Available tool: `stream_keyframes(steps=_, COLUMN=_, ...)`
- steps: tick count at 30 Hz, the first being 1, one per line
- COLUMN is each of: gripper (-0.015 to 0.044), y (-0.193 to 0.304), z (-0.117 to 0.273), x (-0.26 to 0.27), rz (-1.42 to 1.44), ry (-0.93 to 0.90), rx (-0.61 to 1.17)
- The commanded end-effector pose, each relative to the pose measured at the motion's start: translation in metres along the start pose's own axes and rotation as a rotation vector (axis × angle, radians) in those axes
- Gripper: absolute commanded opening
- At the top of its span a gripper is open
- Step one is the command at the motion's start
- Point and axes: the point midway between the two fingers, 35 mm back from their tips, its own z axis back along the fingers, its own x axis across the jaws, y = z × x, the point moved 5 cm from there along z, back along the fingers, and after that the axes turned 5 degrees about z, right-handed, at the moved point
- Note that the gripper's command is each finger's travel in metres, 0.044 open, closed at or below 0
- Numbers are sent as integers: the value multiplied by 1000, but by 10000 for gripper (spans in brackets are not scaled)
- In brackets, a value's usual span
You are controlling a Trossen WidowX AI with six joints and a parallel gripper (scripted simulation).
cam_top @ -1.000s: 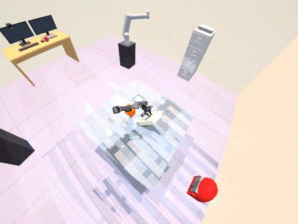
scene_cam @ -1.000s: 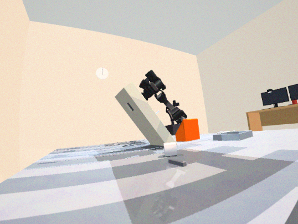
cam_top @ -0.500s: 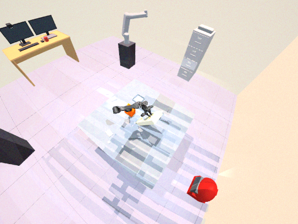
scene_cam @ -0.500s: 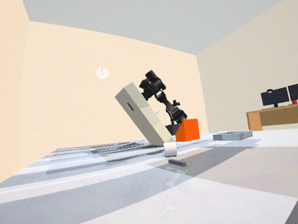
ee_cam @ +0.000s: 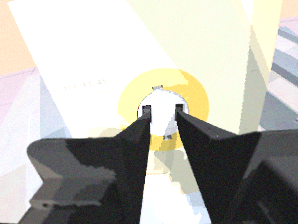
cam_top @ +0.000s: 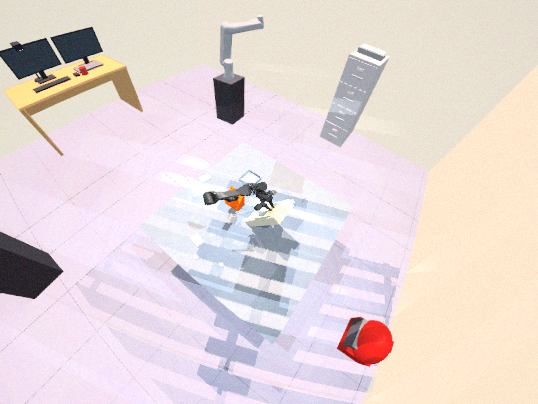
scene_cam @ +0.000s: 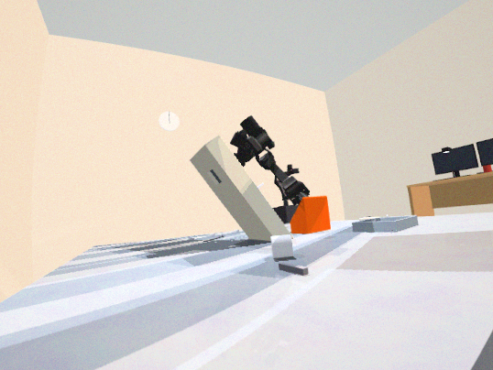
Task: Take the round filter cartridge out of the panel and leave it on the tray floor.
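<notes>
1. Filter cartridge [ee_cam: 164,121]: seated in the tilted service panel [cam_top: 261,221] [scene_cam: 240,192] [ee_cam: 95,55], ringed by a yellow collar [ee_cam: 127,105], center of wrist frame.
2. Gripper [cam_top: 271,207] [scene_cam: 241,162] [ee_cam: 163,116]: fingers part-spread, pinching nothing; tips at the two dark face slots. Contact: cannot tell.
3. Shallow gray tray [cam_top: 255,180] [scene_cam: 391,224]: right of center in exterior frame, beyond the orange block [cam_top: 235,201] [scene_cam: 315,215].

Red helmet [cam_top: 372,342] (glossy), wall clock [scene_cam: 169,121]
</notes>
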Motion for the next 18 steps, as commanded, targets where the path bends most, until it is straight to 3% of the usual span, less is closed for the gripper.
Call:
stream_keyframes(steps=1, gripper=113, y=0, z=0, x=0, rz=3, ry=-2, rx=1)
stream_keyframes(steps=18, gripper=113, y=0, z=-4, x=0, rz=3, ry=-2, rx=1)
